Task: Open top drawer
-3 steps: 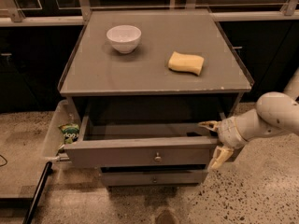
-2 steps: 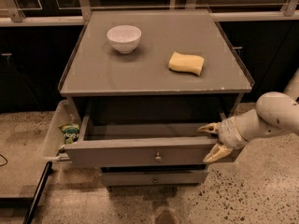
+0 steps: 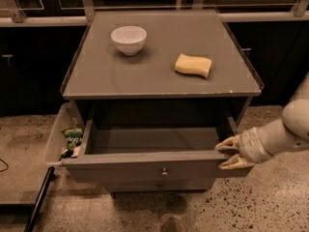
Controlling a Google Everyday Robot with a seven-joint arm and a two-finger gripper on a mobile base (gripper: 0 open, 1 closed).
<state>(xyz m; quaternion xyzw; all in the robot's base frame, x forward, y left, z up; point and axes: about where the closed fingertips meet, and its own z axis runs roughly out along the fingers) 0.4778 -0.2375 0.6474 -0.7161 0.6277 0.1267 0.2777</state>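
The top drawer [image 3: 120, 166] of the grey cabinet stands pulled out towards me. Its wide grey front has a small round metal knob [image 3: 164, 171] at centre, and its shallow grey box [image 3: 154, 140] shows nothing inside. My gripper [image 3: 228, 154] is at the right end of the drawer front. Its pale fingers are mostly closed: one finger [image 3: 226, 144] lies over the top edge on the inside, the other on the outside of the front. A narrower drawer front [image 3: 159, 184] shows just under it, closed.
On the cabinet top [image 3: 145, 76] stand a white bowl [image 3: 129, 38] and a yellow sponge [image 3: 193, 65]. A pale side bin [image 3: 57, 134] on the left holds a green packet [image 3: 73, 136]. A black pole [image 3: 39, 201] leans at lower left. Speckled floor lies around.
The drawer front has come a little further out towards me, and my gripper has moved with it, staying at the front's right end.
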